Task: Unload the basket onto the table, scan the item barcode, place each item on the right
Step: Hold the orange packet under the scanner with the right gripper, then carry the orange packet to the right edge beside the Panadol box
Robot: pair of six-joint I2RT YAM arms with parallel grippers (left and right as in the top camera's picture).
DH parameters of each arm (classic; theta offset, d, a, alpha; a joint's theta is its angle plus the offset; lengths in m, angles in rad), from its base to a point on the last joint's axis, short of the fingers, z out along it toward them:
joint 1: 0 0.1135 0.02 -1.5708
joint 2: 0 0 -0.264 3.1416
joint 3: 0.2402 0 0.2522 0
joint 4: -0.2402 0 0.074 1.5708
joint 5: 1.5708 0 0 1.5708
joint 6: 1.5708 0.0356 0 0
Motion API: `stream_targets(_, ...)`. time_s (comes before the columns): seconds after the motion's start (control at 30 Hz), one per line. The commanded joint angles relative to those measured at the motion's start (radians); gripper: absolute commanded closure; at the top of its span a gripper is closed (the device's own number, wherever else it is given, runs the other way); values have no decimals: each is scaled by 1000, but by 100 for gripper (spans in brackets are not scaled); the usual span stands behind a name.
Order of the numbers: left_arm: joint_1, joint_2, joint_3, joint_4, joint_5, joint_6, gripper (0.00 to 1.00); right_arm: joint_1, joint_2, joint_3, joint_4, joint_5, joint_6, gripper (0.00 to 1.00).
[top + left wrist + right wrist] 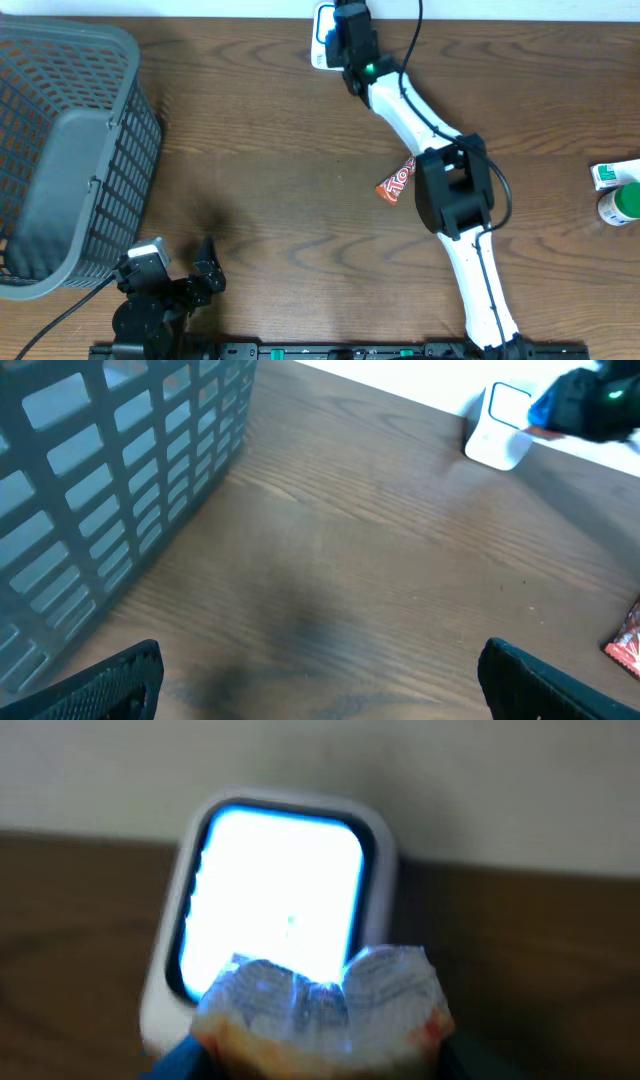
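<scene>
— Where's the packet [320,1010]?
— At the tabletop's far edge, clamped in the right hand [340,40], its crinkled end just in front of the glowing scanner [270,890].
— And the left hand [320,675]?
— Fingers spread wide, holding nothing, near the front-left corner beside the grey basket [70,150].

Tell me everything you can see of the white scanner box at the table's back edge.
The white rounded plastic scanner box stands upright at the far edge of the brown wooden table. Its dark-framed window glows bright blue-white. The right pincer holds a crinkled clear-and-orange packet right before that window; contact is unclear.
</scene>
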Motion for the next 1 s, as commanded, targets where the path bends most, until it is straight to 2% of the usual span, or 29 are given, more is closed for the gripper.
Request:
stream_targets(0.0, -3, -1, 1, 0, 2, 13, 2, -18, -212, 37, -171, 30, -2, 57)
stream_targets(0.27, -3, -1, 1, 0, 2, 13, 2, -156, -460, 37, -733, 47, 94, 55)
stream_targets(0.43, -3, -1, 1, 0, 2, 13, 2, -355, -488, 31, -1009, 134, 185, 58)
stream_targets(0.53, -3, -1, 1, 0, 2, 13, 2, -486, -480, -1, -1112, 134, 259, 57)
stream_targets(0.67, -3, -1, 1, 0, 2, 13, 2, -631, -480, -107, -1098, 134, 290, 57)
stream_targets(0.87, -3, -1, 1, 0, 2, 13, 2, -807, -480, -354, -953, 134, 316, 58)
stream_targets(0.97, -3, -1, 1, 0, 2, 13, 2, -864, -480, -471, -855, 128, 316, 53)
